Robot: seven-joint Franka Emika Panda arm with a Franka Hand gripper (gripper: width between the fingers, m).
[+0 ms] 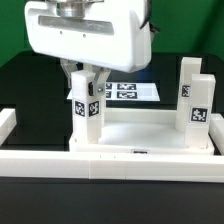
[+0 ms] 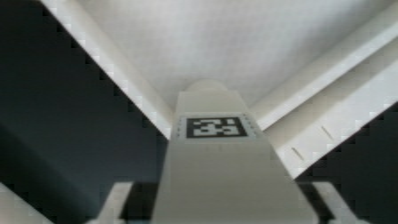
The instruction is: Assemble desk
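Nearest the lens, in the exterior view: a long white border rail [image 1: 60, 165], running across the foreground

Above it, the hand [image 1: 85, 84], coming straight down from its bulky white housing and closed on a leg [image 1: 85, 108]. In the wrist view, same grip from above: one of the fingers [image 2: 118, 202] on each side of the leg [image 2: 217, 165], pressed to its flat faces as far as can be judged, tag uppermost and square to the camera

Directly below the hand, then, and nowhere off to the side: the leg, upright, long axis vertical, in line with the fingers. Foot of it planted at the corner of the desk top [image 1: 140, 128] on the exterior view's left (whether fully home in the round socket, impossible to tell; hidden behind the rim)

Outward from there: the white tray-like top lying flat, rim raised; two more legs [image 1: 196, 100] standing at the corners on the exterior view's right, well apart from the hand and untouched. Behind the top, the marker board [image 1: 128, 90], flat

Likely the step in hand: seating or twisting this leg into its socket. Turning on one thing only, by this reading: keeping the leg's vertical axis plumb over the socket. Any tilt, and probably a jam against the rim rather than a clean seat
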